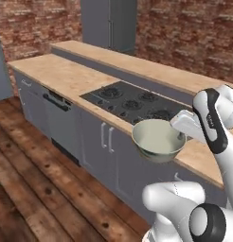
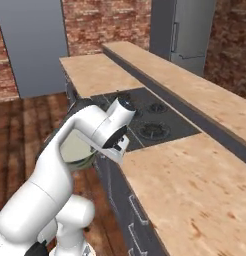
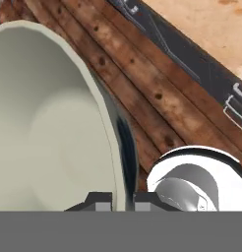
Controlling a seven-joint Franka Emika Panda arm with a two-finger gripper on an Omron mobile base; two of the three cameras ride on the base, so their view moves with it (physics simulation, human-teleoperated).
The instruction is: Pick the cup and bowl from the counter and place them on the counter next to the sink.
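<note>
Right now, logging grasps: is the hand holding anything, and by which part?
Yes: the hand holds the bowl by its rim, one finger inside the wall and one outside, off the counter over the floor.

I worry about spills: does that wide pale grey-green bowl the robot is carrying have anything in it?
Empty: the wide pale grey-green bowl shows a bare off-white inside, with the pincer clamped on its rim.

Rough red-brown brick walls (image 1: 33, 23) enclose a kitchen floored in dark reddish wooden planks (image 1: 28, 189), where grey cabinet fronts with slim metal handles (image 1: 106, 137) line one side and a tall grey refrigerator (image 1: 109, 23) stands behind.
</note>
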